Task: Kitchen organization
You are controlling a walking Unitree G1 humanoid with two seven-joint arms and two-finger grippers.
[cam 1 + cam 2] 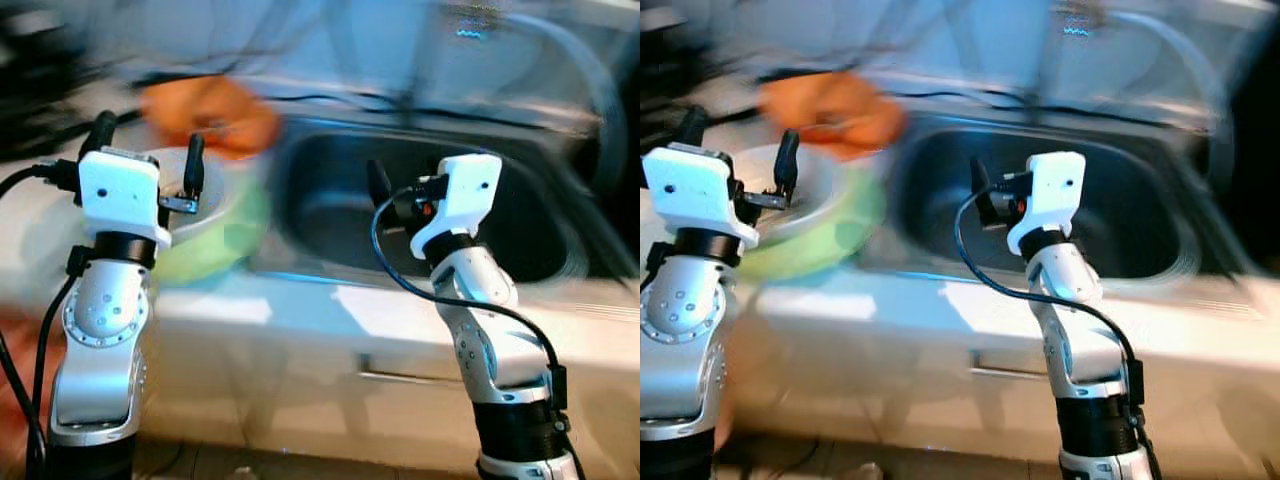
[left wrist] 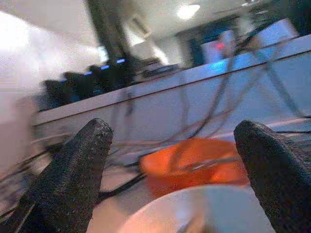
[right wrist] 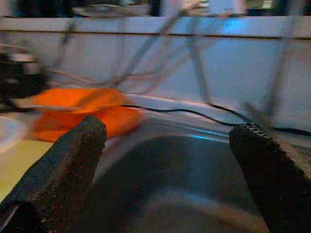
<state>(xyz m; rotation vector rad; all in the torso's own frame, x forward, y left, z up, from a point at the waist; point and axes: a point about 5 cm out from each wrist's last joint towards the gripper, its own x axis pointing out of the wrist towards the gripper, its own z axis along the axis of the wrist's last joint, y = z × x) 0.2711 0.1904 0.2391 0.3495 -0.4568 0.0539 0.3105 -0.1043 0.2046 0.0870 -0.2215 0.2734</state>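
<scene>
1. White counter (image 1: 300,310) runs across the front of the robot, its edge bright under the light; the whole scene is smeared with blur.
2. Set into that counter is a dark steel sink (image 1: 330,215), a deep basin with a pale rim, lying to the right of the dishes.
3. Left of the sink sits a green plate (image 1: 225,250) on the counter, and on top of it rests a white bowl (image 1: 215,195), so the two make a small stack.
4. Behind the stack, nearer the back wall, is an orange bowl (image 1: 210,112) with something thin lying across it; I cannot make out what. Dark cables trail along the wall behind it.
5. The left gripper (image 1: 147,150) is raised just over the near edge of the white bowl, its two black fingers spread well apart with nothing between them.
6. The right gripper (image 3: 165,160) hangs above the sink basin, fingers (image 3: 73,160) likewise spread wide and holding nothing.
</scene>
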